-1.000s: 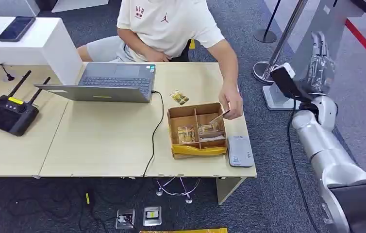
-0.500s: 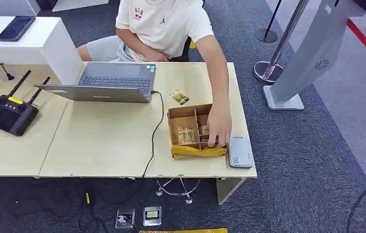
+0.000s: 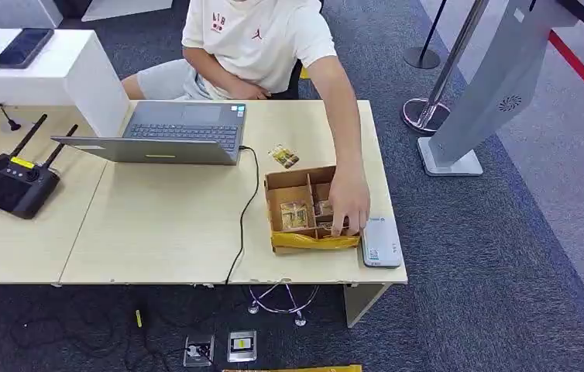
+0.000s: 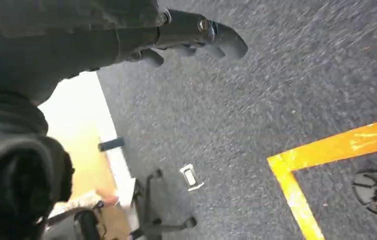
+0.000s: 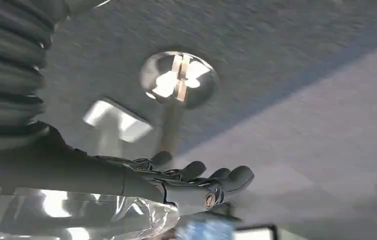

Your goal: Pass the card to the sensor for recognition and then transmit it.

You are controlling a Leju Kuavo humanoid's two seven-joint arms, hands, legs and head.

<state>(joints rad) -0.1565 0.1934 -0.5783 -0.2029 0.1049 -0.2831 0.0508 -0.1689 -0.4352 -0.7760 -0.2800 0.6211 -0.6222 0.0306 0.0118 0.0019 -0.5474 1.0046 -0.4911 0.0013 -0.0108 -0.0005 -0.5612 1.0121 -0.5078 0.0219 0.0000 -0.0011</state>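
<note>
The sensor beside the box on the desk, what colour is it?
Light grey, almost white; the sensor shows best in the head view.

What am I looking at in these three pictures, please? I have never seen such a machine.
A humanoid robot carries three cameras. The wide picture looks down from its head at a table. On it lie a laptop, a black controller, a white card sensor and a cardboard box with compartments holding cards. A seated person's hand reaches into the box. The other two pictures come from cameras at the robot's wrists. They look down at the grey carpet. The left hand and the right hand both hold nothing, with fingers stretched out.
</note>
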